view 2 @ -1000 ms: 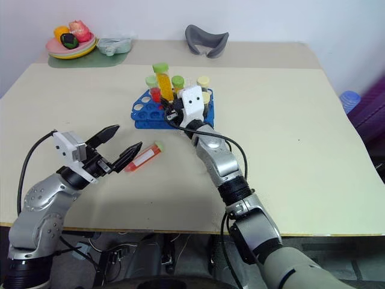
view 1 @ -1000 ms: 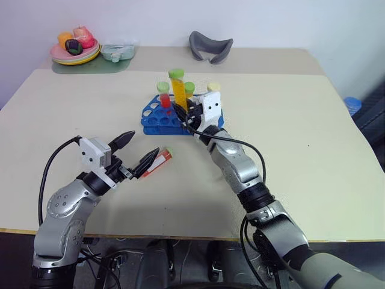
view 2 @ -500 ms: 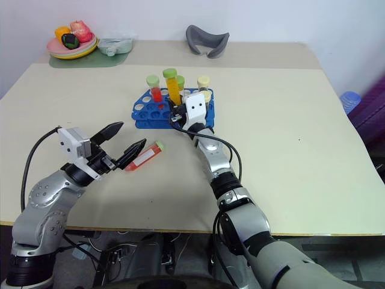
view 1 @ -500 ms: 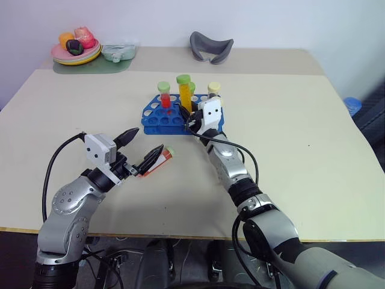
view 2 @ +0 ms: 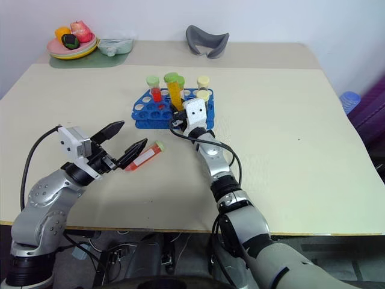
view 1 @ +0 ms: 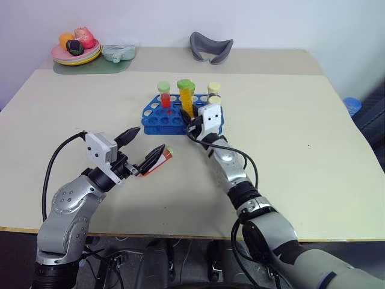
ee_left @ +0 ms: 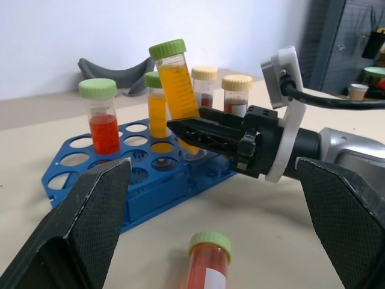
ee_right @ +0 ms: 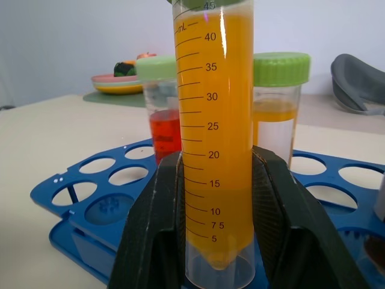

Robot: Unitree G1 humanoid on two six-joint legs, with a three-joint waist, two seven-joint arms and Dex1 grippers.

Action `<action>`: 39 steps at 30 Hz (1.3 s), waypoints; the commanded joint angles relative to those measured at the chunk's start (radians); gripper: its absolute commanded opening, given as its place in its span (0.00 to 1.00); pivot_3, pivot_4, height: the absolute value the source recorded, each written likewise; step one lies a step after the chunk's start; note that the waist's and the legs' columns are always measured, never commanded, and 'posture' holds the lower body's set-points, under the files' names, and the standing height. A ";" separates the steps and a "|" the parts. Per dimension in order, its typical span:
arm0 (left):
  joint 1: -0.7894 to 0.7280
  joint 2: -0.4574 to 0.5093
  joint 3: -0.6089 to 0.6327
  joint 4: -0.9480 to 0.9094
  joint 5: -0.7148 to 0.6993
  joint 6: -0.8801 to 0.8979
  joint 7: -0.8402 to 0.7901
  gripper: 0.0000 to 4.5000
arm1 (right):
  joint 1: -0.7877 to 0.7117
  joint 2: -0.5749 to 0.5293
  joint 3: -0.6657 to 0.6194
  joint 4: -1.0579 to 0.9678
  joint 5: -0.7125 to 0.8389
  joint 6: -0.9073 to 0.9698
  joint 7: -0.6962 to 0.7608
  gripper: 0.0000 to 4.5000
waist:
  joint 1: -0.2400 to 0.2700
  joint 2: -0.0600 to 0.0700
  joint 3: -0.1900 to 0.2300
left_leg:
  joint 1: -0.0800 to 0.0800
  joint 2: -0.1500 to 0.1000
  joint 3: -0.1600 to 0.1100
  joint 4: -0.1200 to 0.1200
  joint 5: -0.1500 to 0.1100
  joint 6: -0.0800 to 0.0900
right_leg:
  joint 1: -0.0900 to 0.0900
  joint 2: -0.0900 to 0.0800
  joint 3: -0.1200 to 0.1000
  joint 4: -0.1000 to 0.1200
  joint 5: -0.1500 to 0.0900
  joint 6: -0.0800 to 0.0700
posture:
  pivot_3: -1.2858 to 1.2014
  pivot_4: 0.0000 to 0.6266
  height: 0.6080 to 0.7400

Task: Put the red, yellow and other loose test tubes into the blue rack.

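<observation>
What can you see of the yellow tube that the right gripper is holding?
The yellow tube is clear plastic with a green screw cap, printed volume marks and a cone-shaped tip, nearly full of orange-yellow liquid. The right gripper, shut on its lower part, holds it slightly tilted over the blue rack. Its tip seems to be entering a hole, not yet seated. Other capped tubes stand beside it in the rack.

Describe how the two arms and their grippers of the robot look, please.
Both arms have silver-grey metal segments with black joints. Each wrist carries a white camera block, and a black cable loops along it. The left gripper and the right gripper each have two pointed black fingers.
</observation>
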 commanded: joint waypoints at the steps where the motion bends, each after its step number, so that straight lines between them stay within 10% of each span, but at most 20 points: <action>1: 0.002 0.007 0.012 -0.023 -0.014 -0.017 -0.012 1.00 | -0.003 0.015 -0.006 0.022 -0.015 -0.015 -0.009 0.19 | 0.000 0.000 0.000 | 0.000 0.000 0.000 0.000 0.000 0.000 | 0.000 0.000 0.000 0.000 0.000 0.000 | 0.52 0.24 0.47; 39: 0.021 -0.002 0.006 0.009 -0.009 -0.060 -0.051 1.00 | -0.004 0.049 -0.092 0.099 0.030 -0.112 0.034 0.19 | 0.003 0.000 0.000 | 0.000 0.000 0.000 0.003 0.000 0.000 | -0.001 -0.001 0.001 0.005 -0.001 -0.001 | 0.52 0.24 0.47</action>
